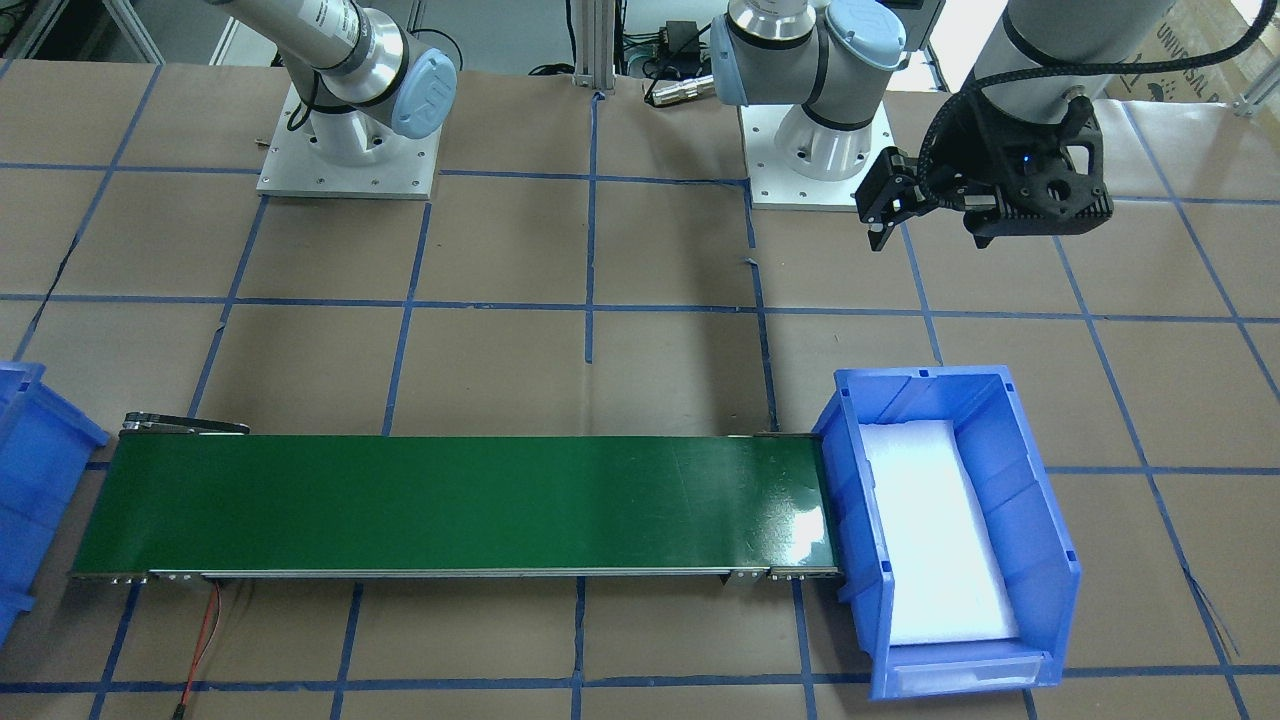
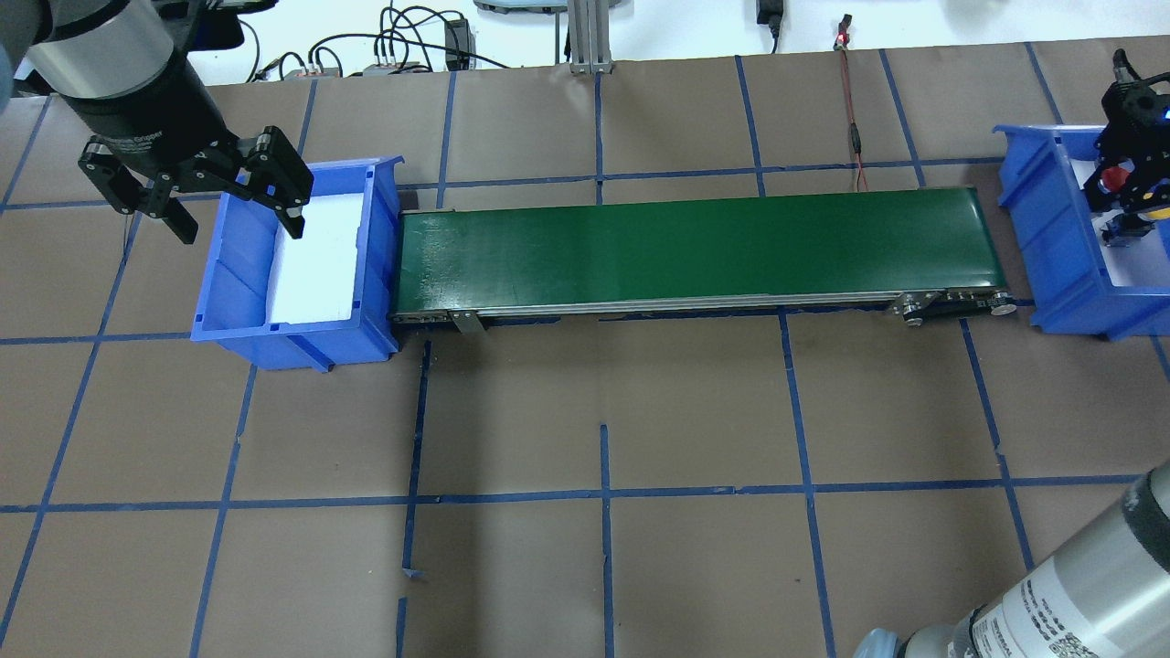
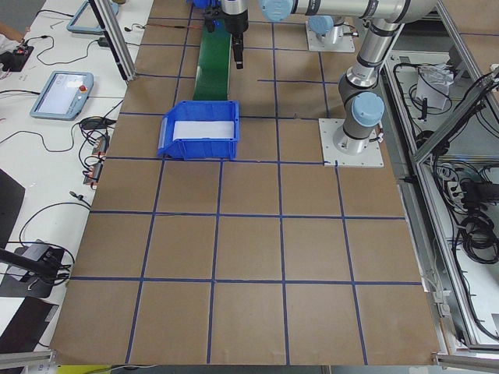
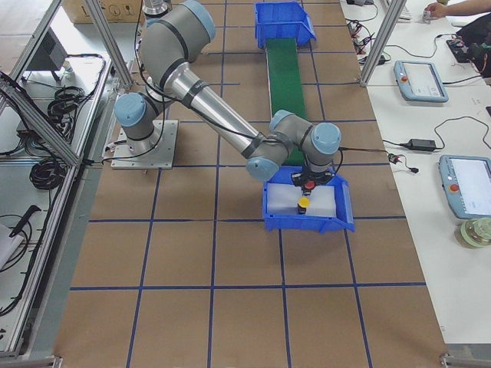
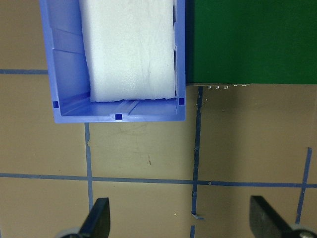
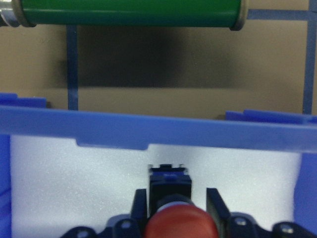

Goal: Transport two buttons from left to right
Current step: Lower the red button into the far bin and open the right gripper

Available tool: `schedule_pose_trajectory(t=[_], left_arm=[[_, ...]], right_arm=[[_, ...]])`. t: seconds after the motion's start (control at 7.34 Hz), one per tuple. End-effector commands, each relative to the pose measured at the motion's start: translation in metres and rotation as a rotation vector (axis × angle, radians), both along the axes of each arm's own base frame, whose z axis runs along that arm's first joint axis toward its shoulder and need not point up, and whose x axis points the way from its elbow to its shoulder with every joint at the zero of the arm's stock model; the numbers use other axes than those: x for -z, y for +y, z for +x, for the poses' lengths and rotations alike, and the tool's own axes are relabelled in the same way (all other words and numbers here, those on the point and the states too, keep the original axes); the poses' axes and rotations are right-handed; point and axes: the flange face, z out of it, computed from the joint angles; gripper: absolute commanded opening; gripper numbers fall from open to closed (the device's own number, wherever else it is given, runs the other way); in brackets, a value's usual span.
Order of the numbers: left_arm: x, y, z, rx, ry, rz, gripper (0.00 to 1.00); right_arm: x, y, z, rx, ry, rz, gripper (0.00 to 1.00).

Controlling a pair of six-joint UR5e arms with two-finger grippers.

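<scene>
Two foam-lined bins, red button in right bin

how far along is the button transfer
Nearly done: the left bin and belt show no buttons; the yellow button lies in the right bin. The right gripper is letting go of the red button in that bin. The left gripper hangs open.

A robotics lab: aluminium framing, teach pendants, cable bundles, and a tape-gridded table.
</scene>
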Motion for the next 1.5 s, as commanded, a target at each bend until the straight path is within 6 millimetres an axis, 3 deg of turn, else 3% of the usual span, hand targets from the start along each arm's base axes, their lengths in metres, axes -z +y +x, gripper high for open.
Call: schedule_pose_trajectory(t=[0.0, 0.27, 0.41, 0.54, 0.68, 0.95, 1.09, 1.36], left_arm=[[-0.001, 0.001, 0.000, 0.000, 0.000, -0.003, 1.00], [-0.001, 0.001, 0.000, 0.000, 0.000, -0.003, 1.00], [-0.001, 0.001, 0.000, 0.000, 0.000, -0.003, 1.00], [-0.001, 0.001, 0.000, 0.000, 0.000, -0.003, 1.00], [-0.001, 0.001, 0.000, 0.000, 0.000, -0.003, 1.00], [-0.001, 0.001, 0.000, 0.000, 0.000, -0.001, 1.00], [0.000, 0.000, 0.000, 0.000, 0.000, -0.001, 1.00], [-0.001, 0.001, 0.000, 0.000, 0.000, -0.001, 1.00]], right_arm=[[0.003, 0.000, -0.002, 0.001, 0.006, 0.009, 0.99], [-0.038, -0.002, 0.004, -0.002, 0.034, -0.032, 0.99], [-0.072, 0.013, 0.021, 0.025, -0.014, 0.015, 0.98], [-0.132, 0.025, 0.045, 0.095, 0.011, -0.023, 0.98], [-0.163, 0.031, 0.095, 0.139, 0.001, -0.001, 0.99], [-0.221, 0.072, 0.175, 0.463, -0.029, 0.073, 1.00], [-0.232, 0.081, 0.217, 0.575, -0.030, 0.084, 1.00], [-0.237, 0.078, 0.314, 0.618, -0.014, 0.067, 1.00]])
